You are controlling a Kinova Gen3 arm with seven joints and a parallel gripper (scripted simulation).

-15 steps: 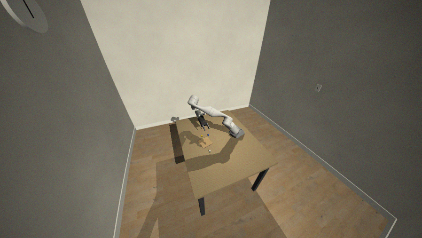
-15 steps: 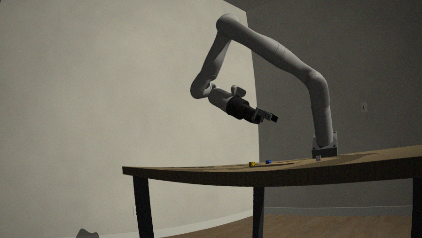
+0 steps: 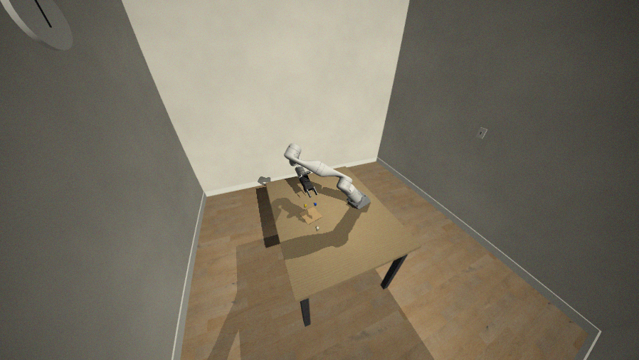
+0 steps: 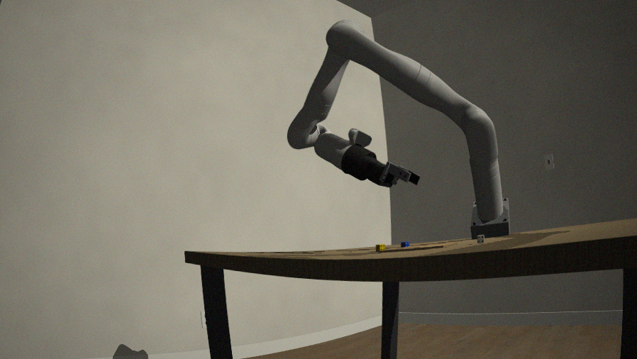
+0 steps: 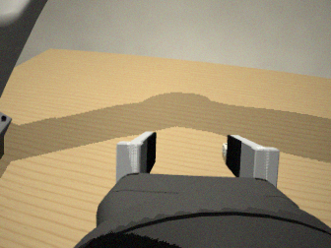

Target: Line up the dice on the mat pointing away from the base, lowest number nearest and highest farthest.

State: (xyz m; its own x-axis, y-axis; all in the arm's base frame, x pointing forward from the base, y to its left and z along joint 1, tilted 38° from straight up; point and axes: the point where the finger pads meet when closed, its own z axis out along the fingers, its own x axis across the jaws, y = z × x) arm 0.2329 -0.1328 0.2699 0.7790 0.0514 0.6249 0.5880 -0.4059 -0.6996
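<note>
One yellow die [image 3: 305,205] [image 4: 380,247] and one blue die [image 3: 315,204] [image 4: 405,244] left just off the mat [image 3: 312,215], white die [image 3: 317,228] [image 4: 480,238] off its opposite side, mat slanted to the table edges, long axis unclear, gripper [image 3: 312,195] [image 4: 416,179] [image 5: 191,149] spread wide overhead.

Nothing has visibly changed between the earlier pictures and now.
</note>
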